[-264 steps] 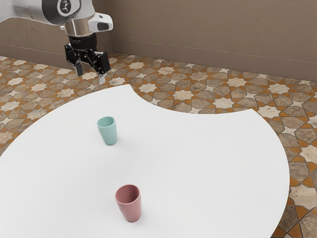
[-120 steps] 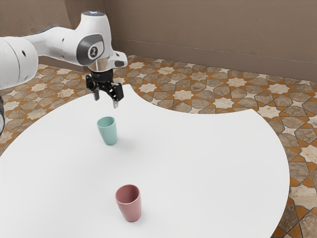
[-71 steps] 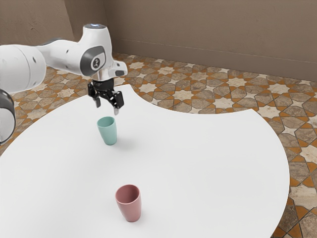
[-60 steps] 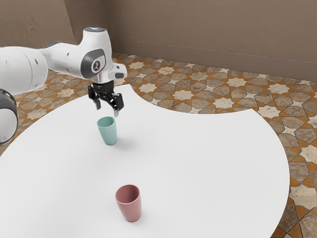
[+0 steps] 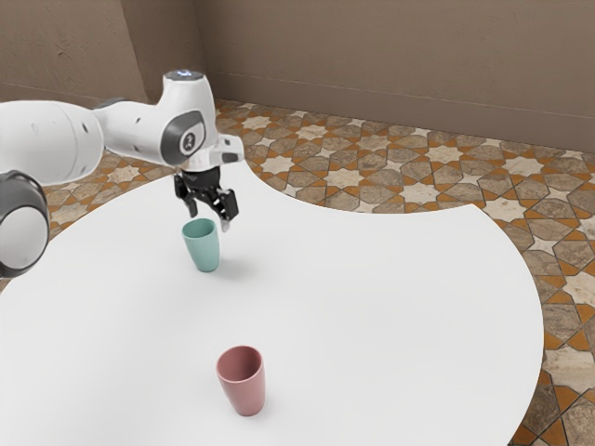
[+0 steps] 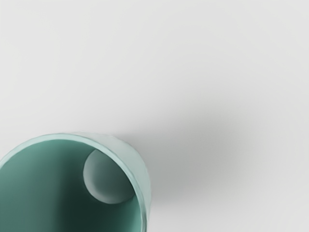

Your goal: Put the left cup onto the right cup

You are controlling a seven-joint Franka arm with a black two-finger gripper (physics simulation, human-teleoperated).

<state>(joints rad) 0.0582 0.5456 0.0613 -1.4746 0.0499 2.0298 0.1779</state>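
Claw (image 5: 209, 216) spread, hovering just above teal cup (image 5: 202, 247).

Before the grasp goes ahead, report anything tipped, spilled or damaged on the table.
Nothing stands out. The teal cup and pink cup stand upright and apart on the white table; the open pincer hangs above the teal cup.

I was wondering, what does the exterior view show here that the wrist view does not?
The exterior view gives the arm, its open fingers just above the teal cup, the pink cup nearer the camera, and the tiled floor. The wrist view looks down into the teal cup, showing its dark inside and round base. Both show that cup standing upright on the white table.
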